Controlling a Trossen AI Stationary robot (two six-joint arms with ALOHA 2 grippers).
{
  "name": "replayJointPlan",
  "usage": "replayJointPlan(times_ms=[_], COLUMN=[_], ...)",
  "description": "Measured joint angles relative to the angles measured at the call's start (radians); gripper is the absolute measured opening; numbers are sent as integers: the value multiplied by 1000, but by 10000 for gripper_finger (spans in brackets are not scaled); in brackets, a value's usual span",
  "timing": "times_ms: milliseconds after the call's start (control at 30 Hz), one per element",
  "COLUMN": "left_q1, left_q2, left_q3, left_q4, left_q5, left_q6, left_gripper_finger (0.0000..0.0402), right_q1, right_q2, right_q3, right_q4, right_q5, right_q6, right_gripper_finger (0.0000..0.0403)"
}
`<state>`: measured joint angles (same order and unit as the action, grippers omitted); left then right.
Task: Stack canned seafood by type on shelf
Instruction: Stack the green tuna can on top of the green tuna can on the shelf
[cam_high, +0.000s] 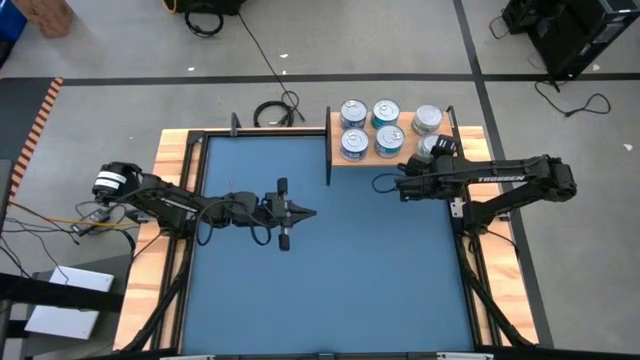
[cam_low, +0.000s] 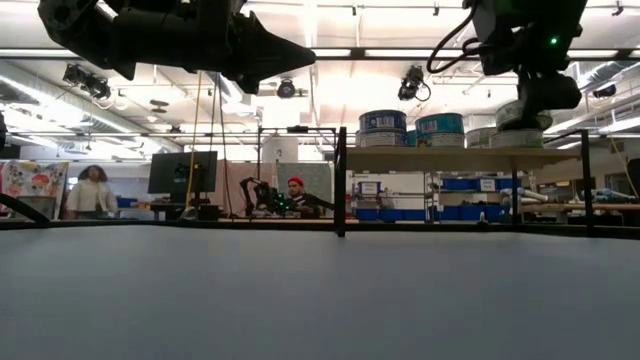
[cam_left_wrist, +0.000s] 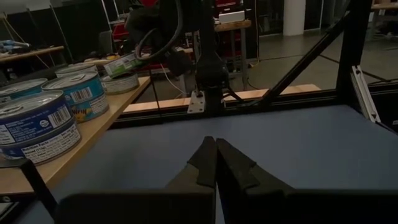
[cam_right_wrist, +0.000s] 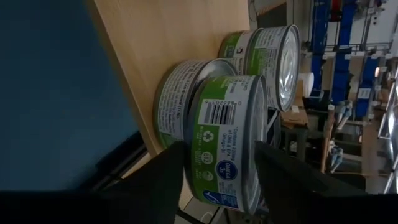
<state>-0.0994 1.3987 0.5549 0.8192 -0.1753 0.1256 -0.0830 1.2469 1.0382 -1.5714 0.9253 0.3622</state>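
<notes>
The step in hand looks like the right arm setting a short round tin with a green-and-white label and a shiny silver top (cam_right_wrist: 227, 140) onto another tin of the same label at the near end of the light wooden shelf board with thin black posts (cam_high: 365, 158). To do it well, the upper tin should sit square on the lower one, rim over rim, before the grip lets go; the fingers should then part evenly and only enough to clear the sides, and the arm should draw away without dragging or tipping the stack, since a stack of two green-labelled tins (cam_right_wrist: 273, 53) stands just behind. In the right wrist view the right gripper (cam_right_wrist: 217, 177) has its two dark fingers spread on either side of the tin, one close against each flank; whether they are pinching it or just clear of it I cannot tell. The tin lies between them and appears to rest on the one beneath. From above, four blue-labelled tins with silver tops (cam_high: 369, 127) stand in a block at the shelf's other end. The left gripper (cam_high: 300, 212) waits over the blue mat surface (cam_high: 320, 290), fingers pressed together, holding nothing.
</notes>
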Motion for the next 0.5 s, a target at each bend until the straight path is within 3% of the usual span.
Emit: replayJointPlan(times_ms=[300,500], left_q1=[-1,-1], left_q2=[0,0], left_q3=[0,0], left_q4=[-1,-2], left_q5=[0,0], left_q6=[-5,-5], left_gripper_finger=[6,6], right_q1=[-5,-53], right_q2=[0,0], right_q3=[0,0], right_q4=[10,53], right_q5=[-11,-86], right_q6=[-60,-124], right_gripper_finger=[265,287])
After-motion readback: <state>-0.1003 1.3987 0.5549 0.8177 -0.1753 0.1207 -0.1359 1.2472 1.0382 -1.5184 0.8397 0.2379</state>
